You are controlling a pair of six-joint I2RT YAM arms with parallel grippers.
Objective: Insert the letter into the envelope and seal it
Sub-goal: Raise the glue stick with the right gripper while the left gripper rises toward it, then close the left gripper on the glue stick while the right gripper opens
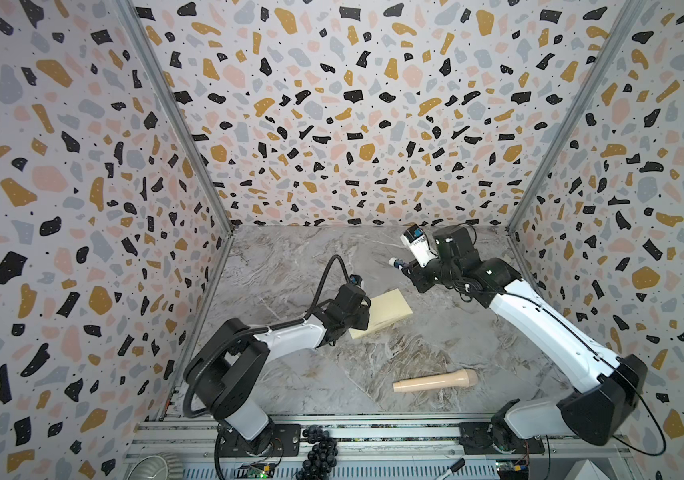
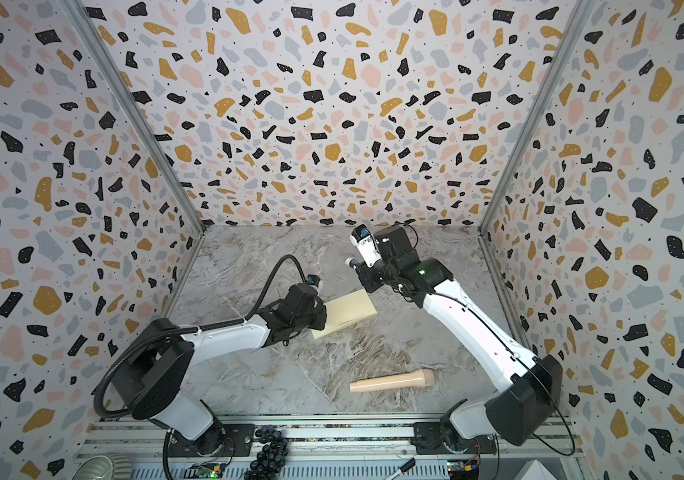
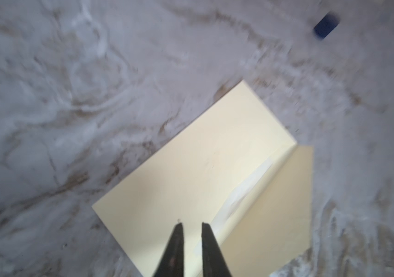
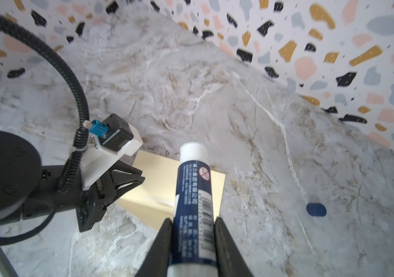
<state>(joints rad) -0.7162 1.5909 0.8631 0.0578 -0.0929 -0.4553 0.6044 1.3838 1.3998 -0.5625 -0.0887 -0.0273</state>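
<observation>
The pale cream envelope [image 1: 388,309] [image 2: 348,309] [image 3: 191,167] lies on the marble table, near the middle. Its flap [image 3: 277,203] is folded open, and a whitish streak runs along the fold. The letter is hidden from every view. My left gripper [image 3: 192,224] [image 4: 140,176] hovers over the envelope's near end, its jaws a narrow gap apart with nothing between them. My right gripper [image 4: 193,219] [image 1: 406,270] is held above the table behind the envelope. It is shut on a dark blue glue stick [image 4: 192,191] [image 1: 396,262] [image 2: 351,262] whose white tip is uncapped.
A blue cap [image 4: 316,209] [image 3: 326,25] lies on the marble beyond the envelope. A beige wooden pestle-like handle [image 1: 435,381] [image 2: 392,381] lies near the front right. Patterned walls close in the left, right and back. Dark beads [image 1: 319,446] sit on the front rail.
</observation>
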